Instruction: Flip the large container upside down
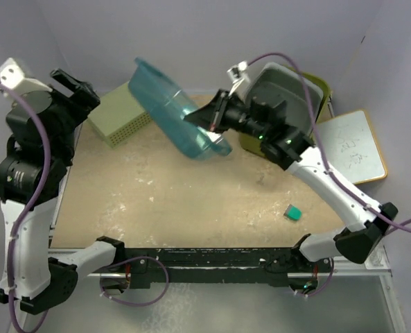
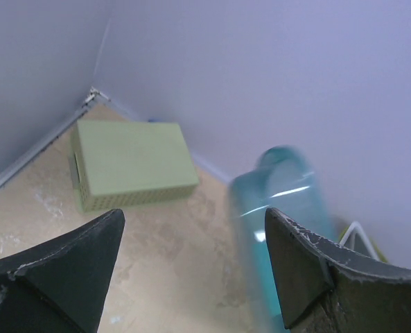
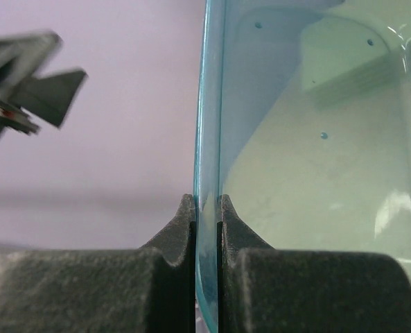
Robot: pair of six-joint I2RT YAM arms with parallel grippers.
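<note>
Right gripper [image 3: 206, 201]: jaws clenched on the thin rim wall of a translucent teal tub [image 1: 170, 104]. The tub is off the surface and tilted, upper middle of the top view.
Left gripper [image 2: 195, 215]: jaws released, nothing between them, moving high at upper left.

Large container [image 1: 321, 89] is the teal tub in the right gripper. The olive-green bin at upper right, partly behind the right arm, looks open side up, with a pale basket [image 1: 281, 76] sitting in it. Neither arm is gripping it.

Risks, my read:
- The pinch is on one smooth edge with the whole tub hanging off it, so it could pivot in the jaws or slip and drop.
- Swinging the tub could clip the pale-green perforated box [image 1: 118, 114] near it at upper left, or the back wall.
- The purple cable [image 1: 288, 61] arcs over the bin and could snag.

Surface [image 1: 191, 201]: tan, scuffed with white marks. A small green block [image 1: 293, 212] sits lower right and a white board [image 1: 354, 146] at the right edge. Lavender walls [image 1: 205, 28] close in on three sides, so swing room is tight.
</note>
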